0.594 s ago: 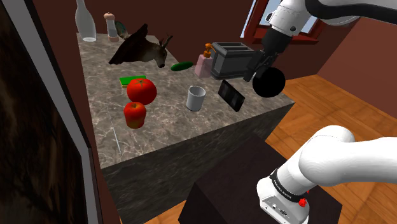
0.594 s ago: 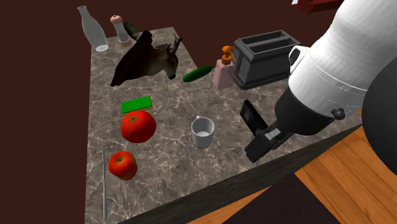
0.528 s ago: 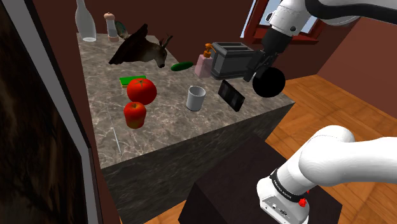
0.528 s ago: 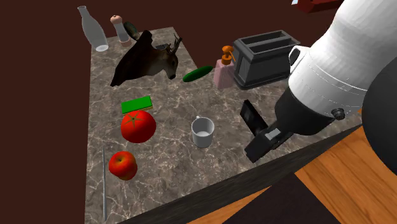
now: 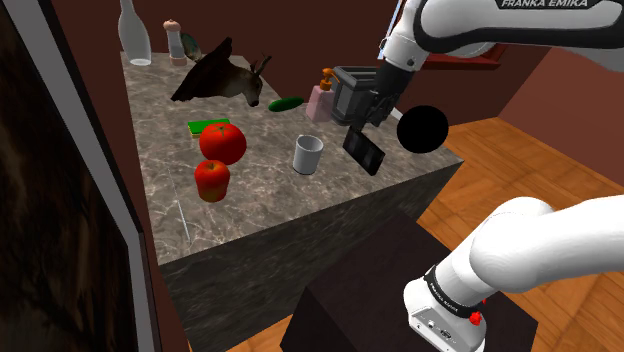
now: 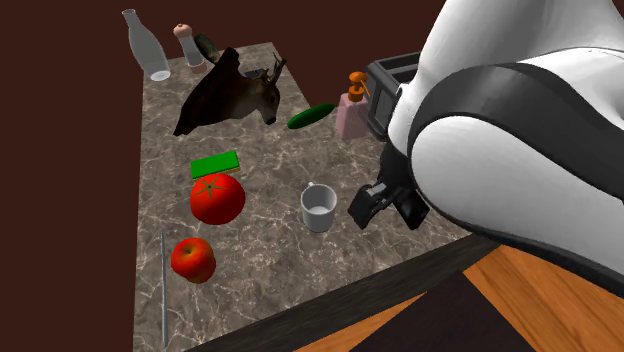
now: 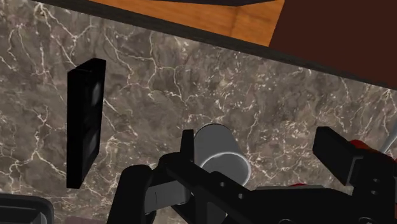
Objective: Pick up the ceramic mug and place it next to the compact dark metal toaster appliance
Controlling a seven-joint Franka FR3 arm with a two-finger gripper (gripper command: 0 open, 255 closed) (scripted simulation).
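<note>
Hand (image 7: pixel 262 151) was spread above worktop (image 7: pixel 159 63), gripping nothing. Mug (image 7: pixel 219 153) stood upright below, apart from it, sighted between the fingers (image 7: pixel 336 153), close to one.

Second exterior view: the arm's bulky white-and-dark link (image 6: pixel 500 150) covers most of the dark grey metal two-slot toaster (image 6: pixel 383 78); we see one corner of it. The same link hides the far part of the flat black rectangular slab (image 6: pixel 408 210).

Wrist view: the rim of the pale grey cylindrical mug (image 7: pixel 219 149) lies partly behind the black gripper (image 7: pixel 257 137) body. A red round thing (image 7: pixel 372 147) is half hidden behind one finger (image 7: pixel 337 153); we cannot tell which fruit. A dark grey corner (image 7: pixel 19 213) is cut by the picture's edge; unidentified.

Shoulder view: the gripper overlaps the toaster's front, and the arm runs off the top edge.
</note>
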